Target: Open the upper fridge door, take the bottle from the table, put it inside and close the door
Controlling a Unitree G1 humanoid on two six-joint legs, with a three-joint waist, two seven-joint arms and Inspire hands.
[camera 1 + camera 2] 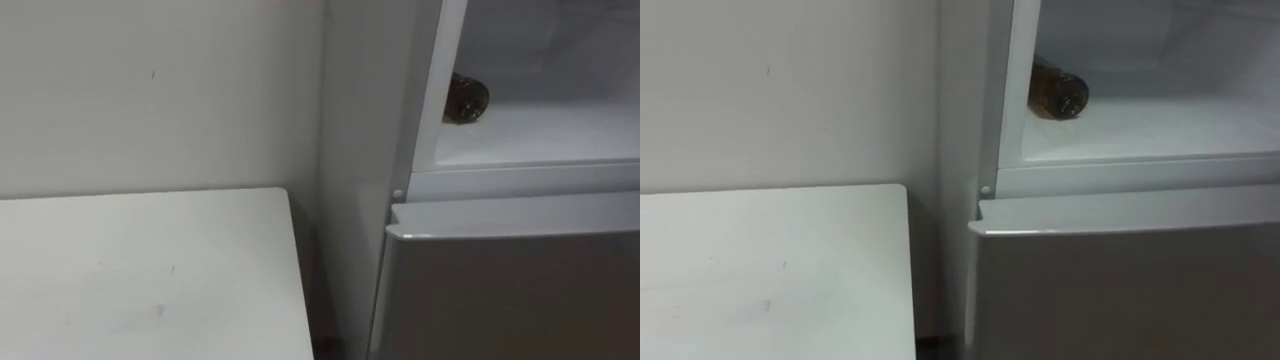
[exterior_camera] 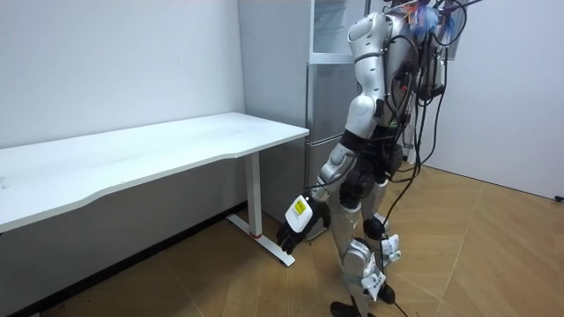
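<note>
**Mia:** Where is the bottle [image 1: 1058, 92]?

**Ben:** It is inside the fridge [image 1: 360, 150], in the open upper part. It is on the white shelf [image 1: 1160, 125], close to the fridge's left wall.

**Mia:** Is it standing up?

**Ben:** No, it lies on its side. Its long way runs from the back of the fridge out to the front. A round end faces out, and I think that is the bottom.

**Mia:** Can you read any words on it?

**Ben:** No, it is too small and dark.

**Mia:** Is a hand near it?

**Ben:** No. The left hand [image 2: 296, 220] hangs low, far under the bottle, in front of the fridge. It is open.

**Mia:** What else is there?

**Ben:** The fridge's lower door [image 1: 1120, 290] is closed. A white table [image 1: 150, 270] stands just left of the fridge.
</note>
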